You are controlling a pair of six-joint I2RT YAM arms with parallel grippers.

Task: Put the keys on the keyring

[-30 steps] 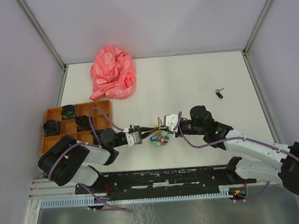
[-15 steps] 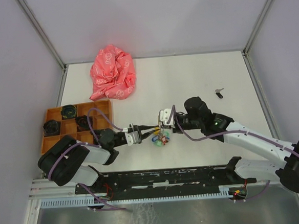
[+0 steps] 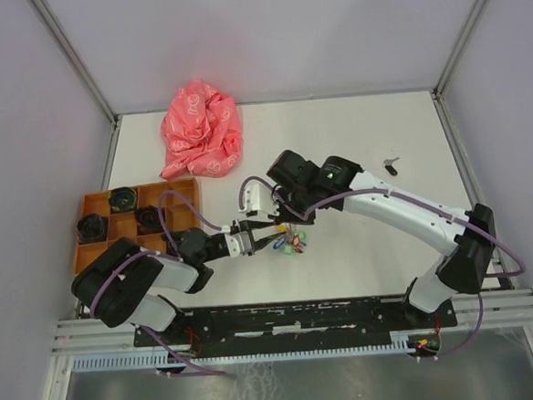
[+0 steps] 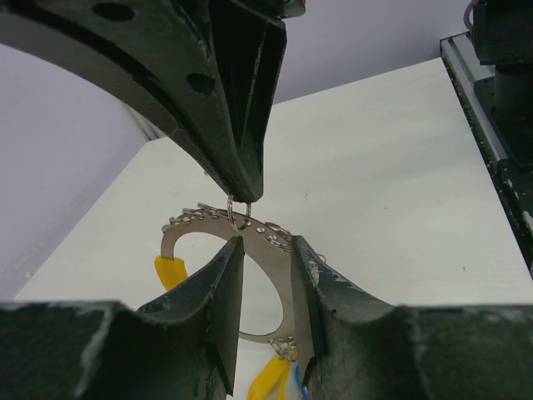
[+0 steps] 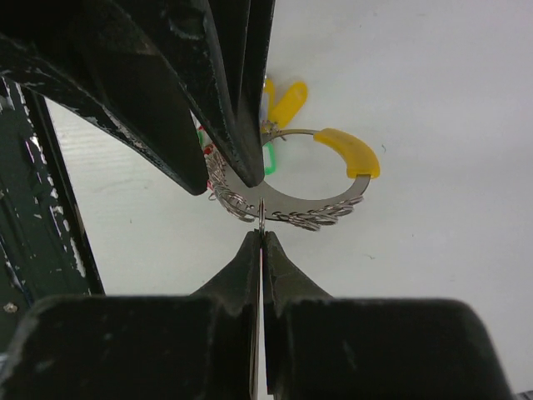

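The keyring [image 4: 279,250], a flat steel crescent with a yellow tip [image 5: 348,150] and a row of small split rings, hangs well above the table among coloured tags [image 3: 293,245]. My right gripper [image 5: 261,236] is shut on one small split ring [image 5: 261,213] at the crescent's edge. My left gripper [image 4: 265,243] is open. Its fingers straddle the steel band, which lies against the right-hand finger [image 4: 312,292], with a gap on the other side. In the top view the two grippers meet at table centre, left [image 3: 271,239] and right [image 3: 284,220]. One black-headed key [image 3: 391,165] lies far right.
A crumpled pink bag [image 3: 202,129] lies at the back left. An orange compartment tray [image 3: 179,190] holding black parts stands at the left edge. The right arm [image 3: 404,204] arches across the table's middle, and cage posts stand at the corners.
My left gripper has opened from its grip on the keyring band. My right gripper closed on a small split ring, and its arm swung up and left over the table.
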